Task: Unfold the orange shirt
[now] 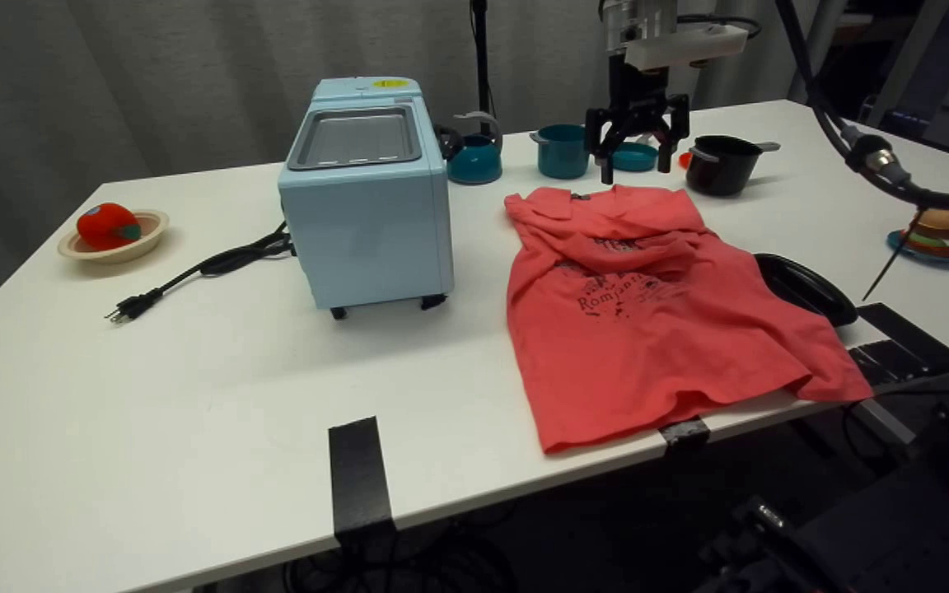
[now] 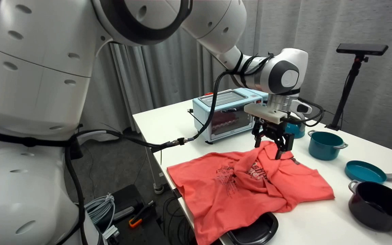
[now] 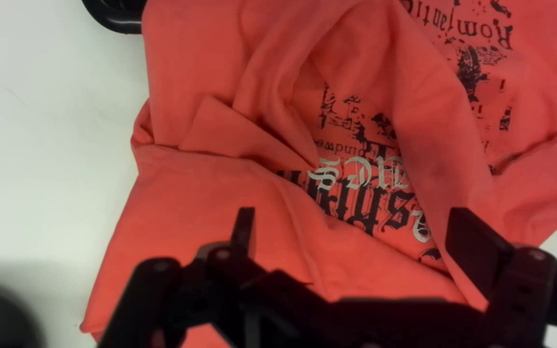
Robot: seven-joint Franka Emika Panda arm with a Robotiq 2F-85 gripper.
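Observation:
The orange shirt [image 1: 647, 354] lies on the white table with its printed front up. It also shows in an exterior view [image 2: 209, 190], with its lower edge at the table's front edge. Its chest is bunched into raised folds that partly cover the print. Its collar end lies toward the back, near the pots. In the wrist view the shirt [image 3: 240, 193] has a fold running diagonally across the lettering. My gripper [image 1: 635, 171] is open and empty. It hangs over the collar end of the shirt in an exterior view [image 2: 268, 150]. Both fingers show apart in the wrist view [image 3: 351, 215], with shirt fabric below them.
A light-blue toaster oven [image 1: 367, 235] stands beside the shirt. A black tray [image 1: 804, 288] lies partly under the shirt's edge. A teal pot [image 2: 325, 146], a teal pan [image 2: 364, 170] and a black pot [image 2: 376, 207] stand beyond the collar end. A toy burger [image 1: 940, 233] sits farther off.

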